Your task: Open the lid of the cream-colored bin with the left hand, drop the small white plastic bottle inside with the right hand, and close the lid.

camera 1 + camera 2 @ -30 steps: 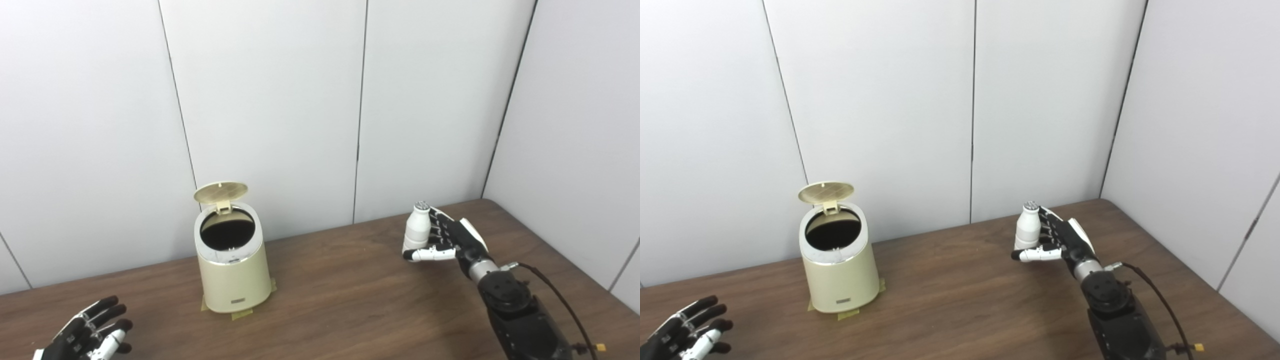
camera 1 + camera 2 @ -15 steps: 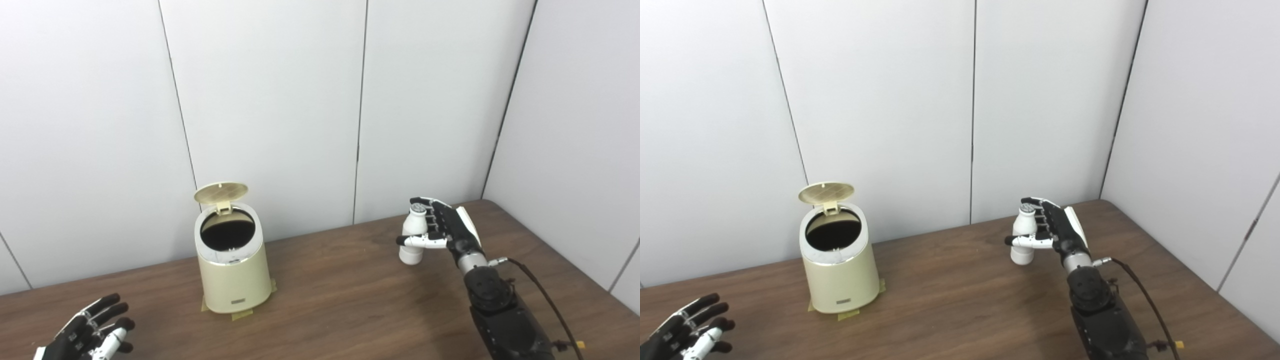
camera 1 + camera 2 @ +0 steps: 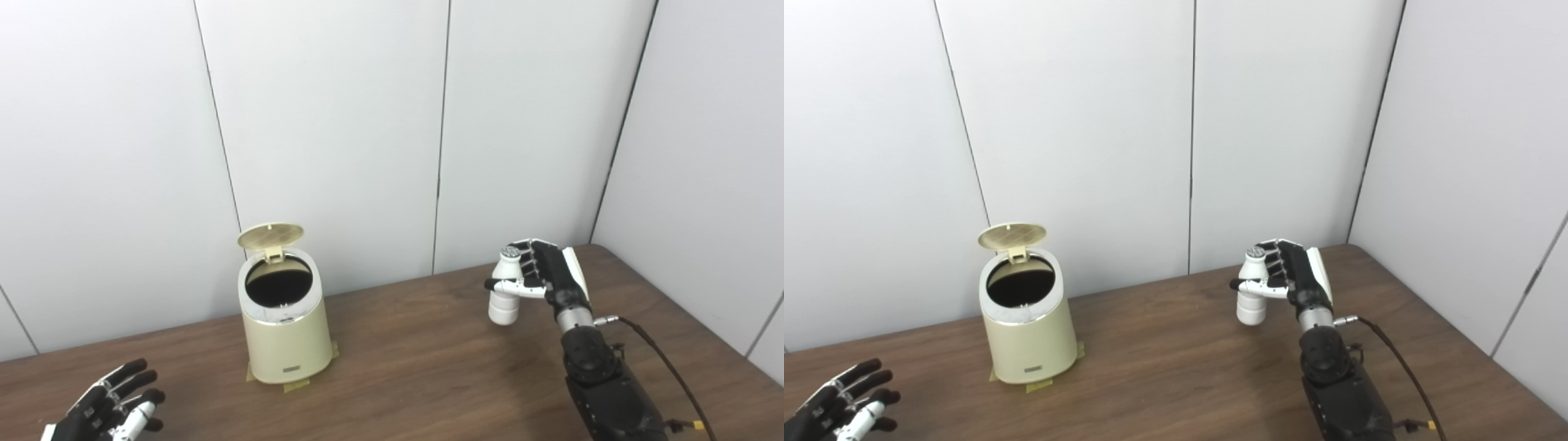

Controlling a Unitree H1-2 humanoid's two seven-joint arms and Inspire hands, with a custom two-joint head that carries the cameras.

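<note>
Presently: small white plastic bottle (image 3: 506, 293), upright, on the table (image 3: 416, 361), clamped mid-body in right hand (image 3: 545, 275). Likely light, rigid, smooth; hold at waist. Left hand (image 3: 110, 407) spread, empty. Bin (image 3: 285, 324) lid (image 3: 270, 235) up.

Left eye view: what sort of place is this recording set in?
Probably a lab test booth, not a home: plain white wall panels enclose a brown wood-grain table, and the cream-coloured round bin is fixed down with tape tabs.
</note>
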